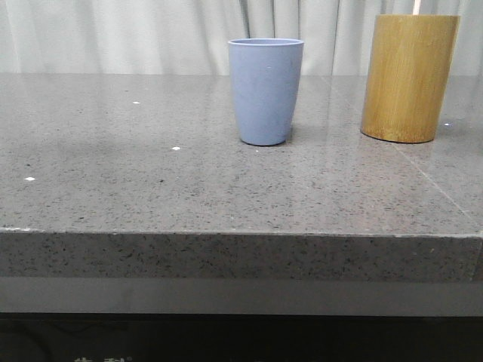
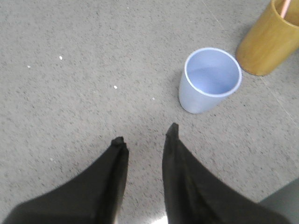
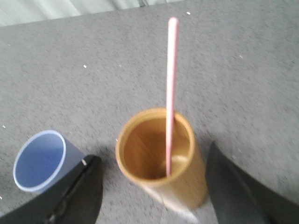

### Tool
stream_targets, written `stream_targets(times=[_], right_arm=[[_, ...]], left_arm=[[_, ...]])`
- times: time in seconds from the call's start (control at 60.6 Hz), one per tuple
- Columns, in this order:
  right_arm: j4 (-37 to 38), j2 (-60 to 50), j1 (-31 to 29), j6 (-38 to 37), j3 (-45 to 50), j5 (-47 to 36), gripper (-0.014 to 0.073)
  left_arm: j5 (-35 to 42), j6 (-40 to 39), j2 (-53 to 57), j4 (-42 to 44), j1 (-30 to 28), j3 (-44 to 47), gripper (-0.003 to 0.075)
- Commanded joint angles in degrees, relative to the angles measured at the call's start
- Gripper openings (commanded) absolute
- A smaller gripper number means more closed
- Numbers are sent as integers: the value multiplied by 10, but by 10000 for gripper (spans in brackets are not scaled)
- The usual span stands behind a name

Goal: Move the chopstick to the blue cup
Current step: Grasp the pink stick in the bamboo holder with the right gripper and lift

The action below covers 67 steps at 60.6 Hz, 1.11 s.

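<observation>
Grey stone table [image 1: 113, 188]. Bamboo holder [image 3: 161, 158] beside empty blue cup [image 1: 265, 90], apart. One chopstick [image 3: 171, 84] upright in holder. Right gripper [image 3: 154, 186] spread, straddling holder; centre on stick, pinch high. Left gripper [image 2: 145, 140] parted, empty.

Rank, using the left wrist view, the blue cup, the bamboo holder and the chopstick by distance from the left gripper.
From the left gripper:
1. Blue cup, just beyond the fingertips.
2. Bamboo holder, behind the cup.
3. Chopstick, inside the holder at its far side.
</observation>
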<state>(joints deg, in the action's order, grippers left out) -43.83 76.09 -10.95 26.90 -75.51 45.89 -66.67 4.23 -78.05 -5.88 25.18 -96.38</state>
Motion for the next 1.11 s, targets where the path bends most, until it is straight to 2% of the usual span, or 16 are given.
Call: stream_targets(times=[0.0,0.248,0.512,0.71,0.908,1.089], right_arm=[[-56,18,-2,28,-47,-30,484],[-63,122,25,36,-144,-45,484],[-81,206,32,36,-215,-58,477],[-108,229,32,36,-223,-57,378],[-108,231,32,50,-223,-38,316],[-108,231,32,59,-225,-24,185]], left_arm=[[63,0,58,-28,-2,56,188],[110,24,143,-68,-2,199,188],[107,24,149,-68,-2,219,188],[120,24,149,-67,-2,219,188],[120,24,149,-63,-2,219,188],[120,24,149,-61,-2,219,188]])
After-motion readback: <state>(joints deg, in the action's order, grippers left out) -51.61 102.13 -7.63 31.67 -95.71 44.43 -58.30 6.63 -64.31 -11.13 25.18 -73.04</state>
